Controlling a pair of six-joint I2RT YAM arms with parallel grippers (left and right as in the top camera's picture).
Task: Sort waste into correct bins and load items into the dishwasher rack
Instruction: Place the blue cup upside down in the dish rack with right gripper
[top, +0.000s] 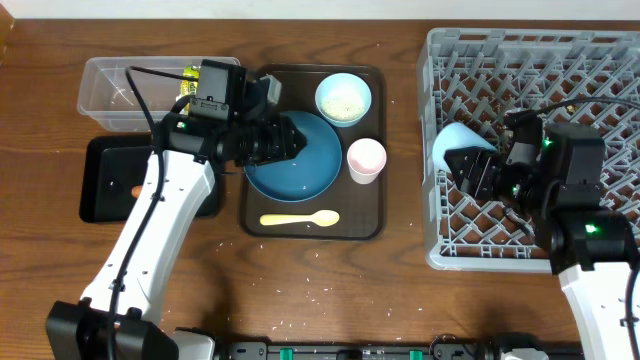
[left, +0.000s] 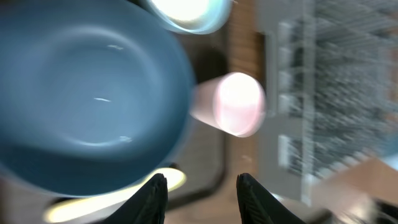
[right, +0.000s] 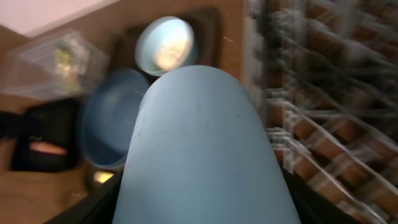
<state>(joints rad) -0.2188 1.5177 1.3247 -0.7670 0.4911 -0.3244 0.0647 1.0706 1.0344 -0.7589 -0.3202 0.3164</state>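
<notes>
Left jaws hung spread, empty, over one dark blue plate (top: 312, 165); right jaws pinched one small blue cup (top: 452, 142) above one dishwasher rack (top: 470, 52).

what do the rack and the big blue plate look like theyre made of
Rack: likely moulded plastic, matte grey; thin uniform lattice ribs. Plate: glossy dark blue, soft highlights on its surface; glazed ceramic or hard plastic, can't tell.
</notes>
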